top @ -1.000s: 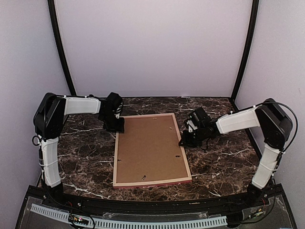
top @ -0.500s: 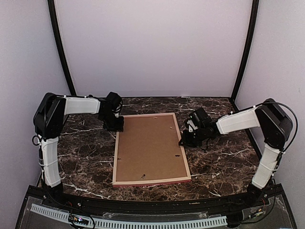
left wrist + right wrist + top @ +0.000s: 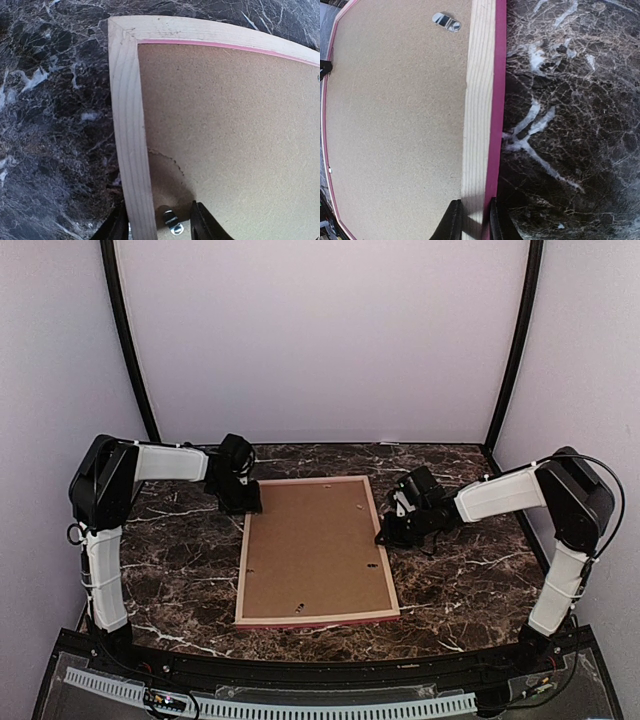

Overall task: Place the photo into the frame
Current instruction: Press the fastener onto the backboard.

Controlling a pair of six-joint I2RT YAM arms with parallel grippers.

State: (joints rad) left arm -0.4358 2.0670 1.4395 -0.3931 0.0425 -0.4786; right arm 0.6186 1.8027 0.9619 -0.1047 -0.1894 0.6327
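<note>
The frame [image 3: 315, 620] lies face down on the marble table, its light wood back up and pink showing along the edges. A plain brown backing board [image 3: 312, 550] fills it, and the photo is hidden. My left gripper [image 3: 243, 505] is at the far left corner. In the left wrist view, the left gripper [image 3: 157, 220] stands open astride the frame's left rail [image 3: 127, 125] and a small metal clip [image 3: 172, 221]. My right gripper [image 3: 383, 538] is at the middle of the right rail. In the right wrist view, the right gripper [image 3: 474, 215] is shut on that rail [image 3: 480, 100].
Dark marble tabletop [image 3: 180, 560] surrounds the frame on every side. Another metal clip [image 3: 446, 21] lies on the backing board [image 3: 395, 125] near the right rail. Purple walls and black corner posts [image 3: 125, 340] close in the back and sides.
The frame's near end has slid slightly to the left. My left gripper has shifted a little toward the far corner. The right gripper keeps its hold.
</note>
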